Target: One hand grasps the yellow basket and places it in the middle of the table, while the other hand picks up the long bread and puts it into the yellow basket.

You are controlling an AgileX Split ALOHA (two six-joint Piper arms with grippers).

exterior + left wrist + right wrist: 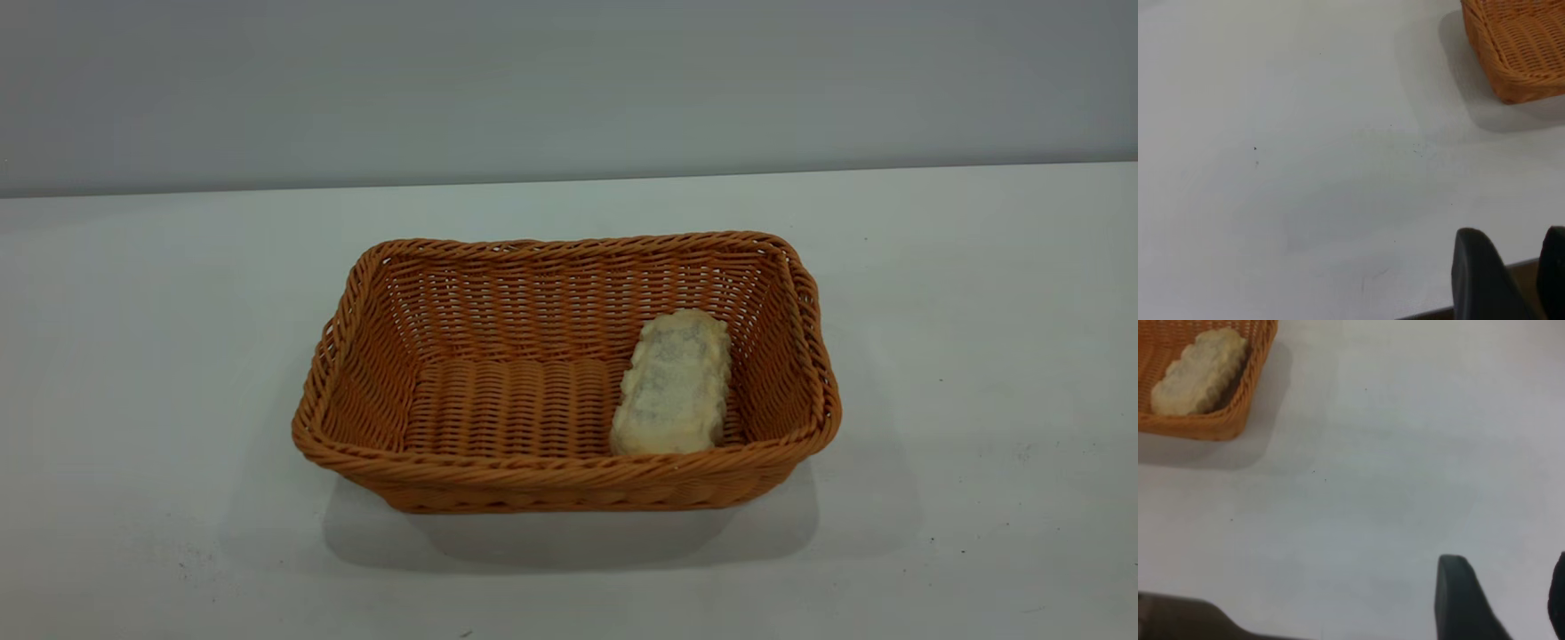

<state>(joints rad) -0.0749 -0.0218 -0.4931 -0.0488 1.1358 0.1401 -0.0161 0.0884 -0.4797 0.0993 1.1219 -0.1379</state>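
While both sets of fingers hang apart and empty, left gripper [1515, 280] and right gripper [1508, 600] sit well away from the yellow basket [569, 484]. Long bread [673, 384] lies pale side up inside, on the table [978, 356].

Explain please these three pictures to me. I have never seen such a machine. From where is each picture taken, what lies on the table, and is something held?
The machine is two robot arms mounted at a white table; each ends in a gripper. The big picture comes from a camera outside the rig that looks over the table from the arms' own side, though neither arm shows in it. It shows the yellow basket near the middle of the table, with the long bread lying inside, pale underside up, toward the basket's right end.

The two small pictures come from cameras on the wrists. In each, the dark shapes at the edge are that arm's own fingers: the left gripper and the right gripper. Both hang above bare table, away from the basket, with a gap between the fingers. Nothing is held.
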